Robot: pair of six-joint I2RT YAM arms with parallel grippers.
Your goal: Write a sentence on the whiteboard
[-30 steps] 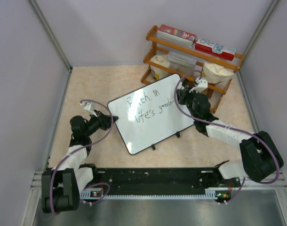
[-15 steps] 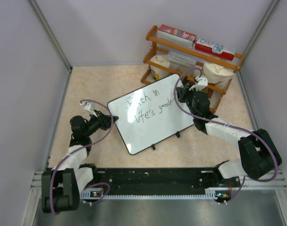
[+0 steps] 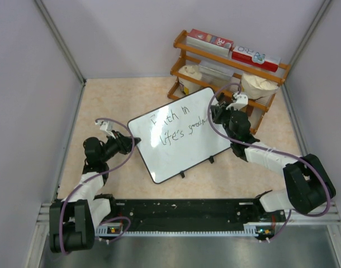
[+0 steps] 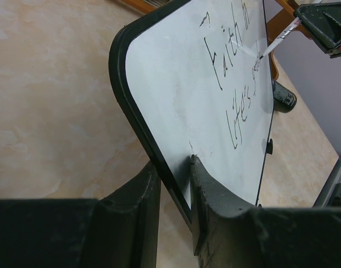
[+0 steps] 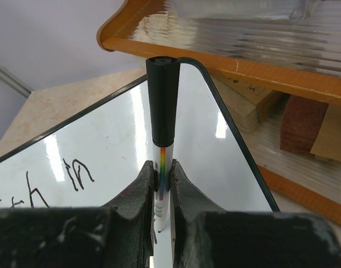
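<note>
Where the beige worktop (image 3: 109,100) spreads between the grey walls, the whiteboard (image 3: 176,151) lies askew at its middle, between the two arms, with small black feet along its near edge. Its far right corner comes just in front of a wooden rack (image 3: 212,54) loaded with boxes and bags. At the board's left edge the left end effector (image 4: 173,166) pinches the black rim, one finger on the white face and one behind it. Over the board's right part the right end effector (image 5: 161,170) is pressed onto a marker (image 5: 162,95), whose tip meets the surface beside the second line. The sentence (image 4: 232,84) runs in thin black handwriting: "Faith in" above "life's good", its last letters unclear.
</note>
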